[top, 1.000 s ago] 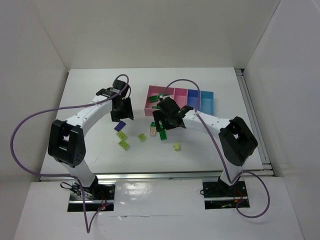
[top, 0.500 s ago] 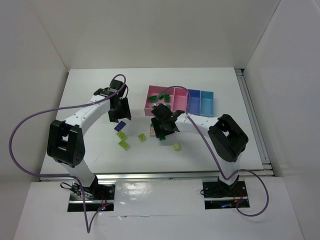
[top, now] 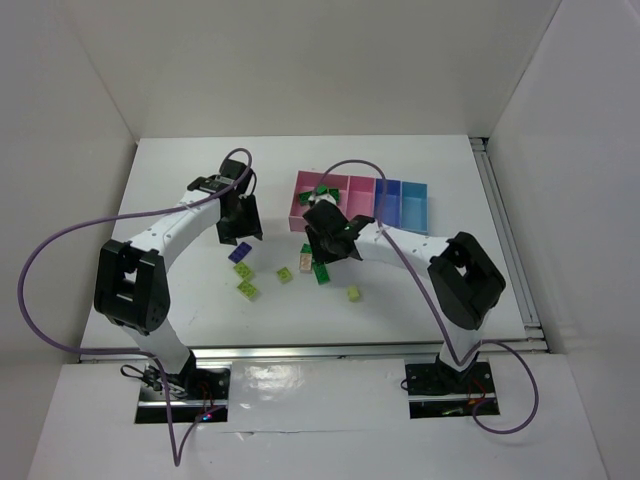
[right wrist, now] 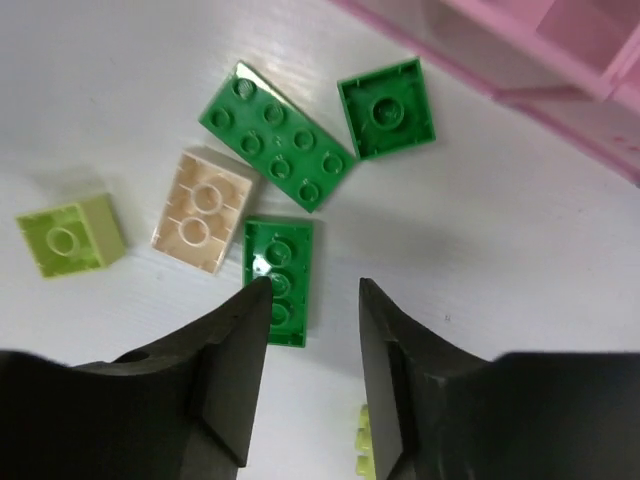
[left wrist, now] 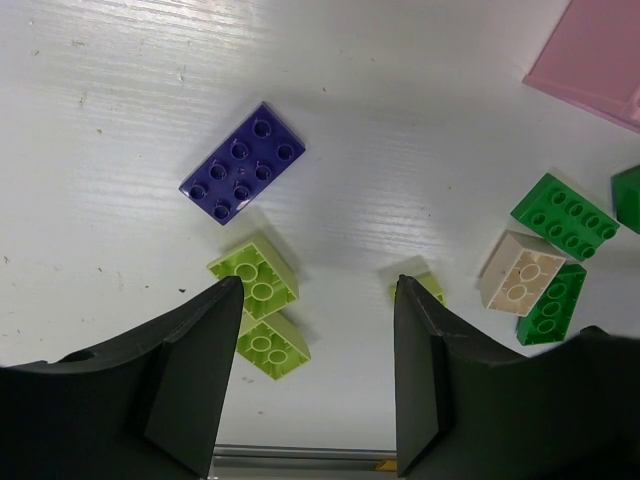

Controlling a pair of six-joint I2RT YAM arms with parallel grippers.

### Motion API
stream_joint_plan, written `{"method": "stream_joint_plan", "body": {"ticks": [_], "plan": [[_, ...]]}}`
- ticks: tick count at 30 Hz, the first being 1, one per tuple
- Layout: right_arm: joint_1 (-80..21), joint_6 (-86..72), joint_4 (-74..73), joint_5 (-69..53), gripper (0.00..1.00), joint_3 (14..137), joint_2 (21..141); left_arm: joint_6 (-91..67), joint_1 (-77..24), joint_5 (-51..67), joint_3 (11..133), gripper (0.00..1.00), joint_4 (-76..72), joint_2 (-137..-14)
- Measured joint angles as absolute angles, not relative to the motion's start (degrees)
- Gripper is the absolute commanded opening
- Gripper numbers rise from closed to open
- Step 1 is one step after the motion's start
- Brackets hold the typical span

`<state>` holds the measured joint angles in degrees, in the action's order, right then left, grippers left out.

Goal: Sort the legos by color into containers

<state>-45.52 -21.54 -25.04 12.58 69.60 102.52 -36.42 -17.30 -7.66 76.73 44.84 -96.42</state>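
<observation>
- Right gripper (right wrist: 315, 290) has narrowed its jaws since a second ago. A gap remains and nothing is gripped. It hangs just above a small dark green brick (right wrist: 280, 283).
- Touching that brick is a beige brick (right wrist: 202, 223), with a long dark green brick (right wrist: 277, 135) beyond and the pink bin (right wrist: 500, 85) near.
- Left gripper (left wrist: 317, 290) hangs released over two yellow-green bricks (left wrist: 255, 275), with a purple brick (left wrist: 242, 163) beyond on the table (left wrist: 400, 120).

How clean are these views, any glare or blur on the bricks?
Left wrist: sharp, studs readable on the purple rectangular plastic brick, only soft shadows. Right wrist: slightly blurred, small glint on the narrow dark green plastic brick. Top external: evenly lit, detail small, reflections on the glossy near ledge.
</observation>
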Motion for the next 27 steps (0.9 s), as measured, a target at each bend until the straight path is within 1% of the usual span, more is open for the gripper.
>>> {"method": "stream_joint_plan", "body": {"ticks": [1, 2, 15, 17, 21, 22, 24, 26, 27], "plan": [[-45.5, -21.3, -25.0, 12.9, 0.65, 70.2, 102.3, -36.4, -17.3, -7.7, 76.7, 0.66, 44.8, -96.4], [-45.5, -20.8, -25.0, 12.7, 0.67, 70.7, 102.2, -36.4, -17.3, -7.7, 76.7, 0.66, 44.8, -96.4], [-47.0, -20.3, -25.3, 7.5, 0.69, 69.7, 104.4, -36.4, -16.7, -7.6, 76.7, 0.66, 44.6, -96.4], [-47.4, -20.3, -25.3, 7.0, 0.67, 69.6, 105.6, -36.4, -16.7, -7.6, 76.7, 0.66, 44.6, -96.4], [-47.9, -20.5, -25.3, 6.9, 0.53, 69.4, 107.5, -36.4, -16.7, -7.6, 76.5, 0.66, 44.5, -96.4], [-48.0, -20.7, -25.4, 7.0, 0.47, 69.3, 107.7, -36.4, -16.7, -7.6, 76.5, 0.66, 44.5, -96.4], [-48.1, -20.8, -25.3, 7.3, 0.42, 69.3, 107.9, -36.4, -16.7, -7.7, 76.5, 0.66, 44.5, -96.4], [-48.1, -21.0, -25.3, 7.9, 0.33, 69.3, 107.9, -36.4, -16.7, -7.7, 76.5, 0.66, 44.5, -96.4], [-48.1, -21.1, -25.3, 8.0, 0.31, 69.3, 107.9, -36.4, -16.7, -7.7, 76.5, 0.66, 44.5, -96.4]]}}
